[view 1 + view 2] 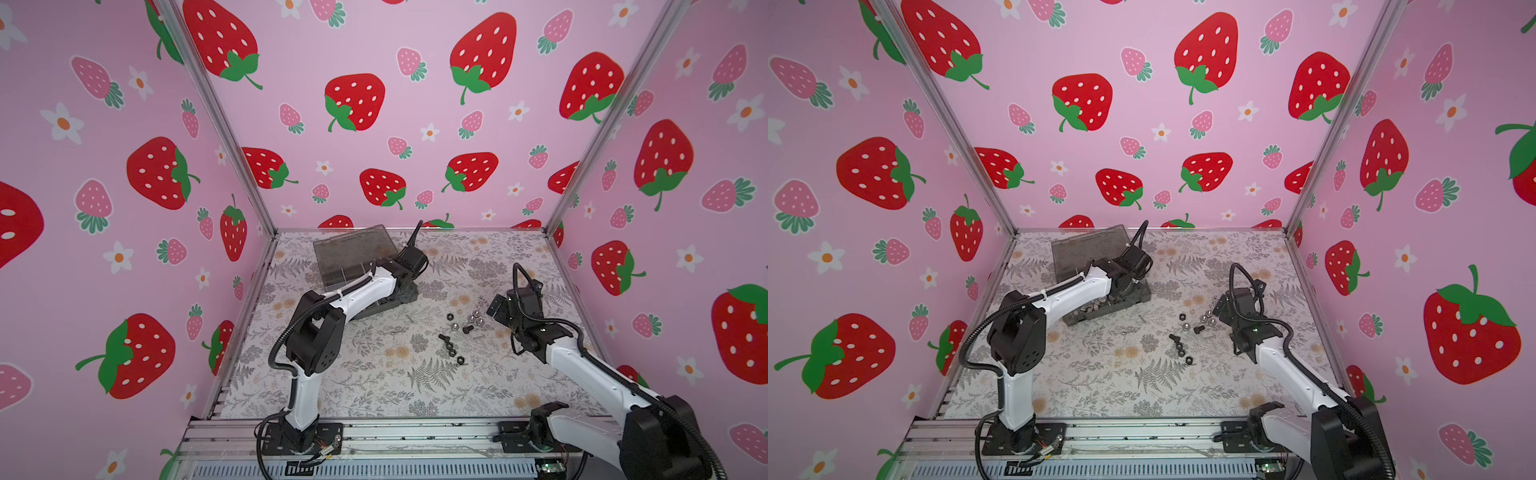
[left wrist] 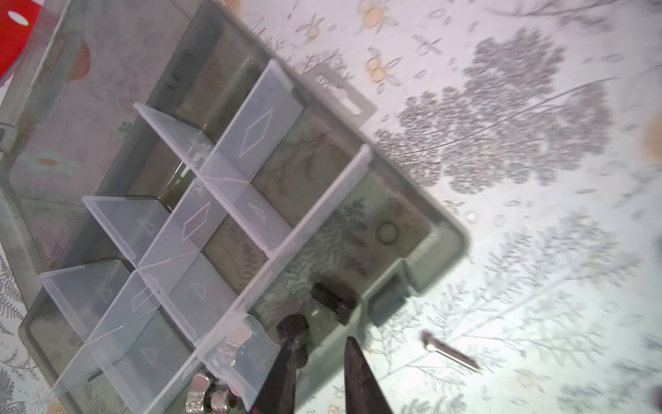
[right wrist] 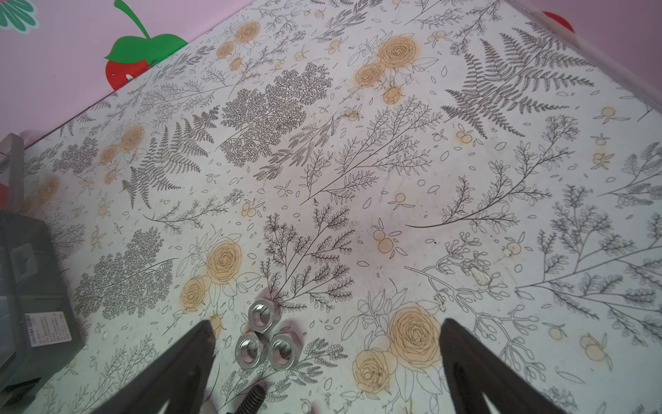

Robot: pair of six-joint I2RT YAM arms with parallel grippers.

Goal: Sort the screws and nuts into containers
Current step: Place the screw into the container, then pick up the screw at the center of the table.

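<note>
- Both top views: organiser box [image 1: 332,276] sits back-left on the bench [image 1: 374,386]. Its lid [image 1: 353,245] is up and leans toward the back wall.
- Left arm [image 1: 361,291] stretches over the box's near-right end. Its wrist blocks the tip from this angle.
- Loose hardware lies centre-right on the bench, well apart from the box. There is a short string of black hex nuts [image 1: 451,352], loose black bolts [image 1: 467,329] and some shiny pieces just behind them.
- Right arm [image 1: 1281,365] has its head hanging just beside that pile.
- Left wrist view, blurry: left pincer [image 2: 322,333] sits over the box's corner compartment [image 2: 376,233]. Fingers are slightly parted with nothing between them, so it is released.
- A black bolt [image 2: 333,303] is inside that compartment, just off the fingertips and not gripped. Can't tell if it rests on the floor.
- Wing nuts [image 2: 229,344] lie just across the divider. The other compartments in view look bare.
- A thin silver screw [image 2: 449,353] lies on the bench outside the box, near its wall.
- Right wrist view: right pincer [image 3: 326,322] is spread wide above the bench and holds nothing.
- Three silver nuts [image 3: 250,349] touch each other between the fingers, close to one finger and well off the other.
- A threaded bolt end [image 3: 250,396] pokes in at the frame edge, near those nuts.
- The box corner shows at the far side of this view.
</note>
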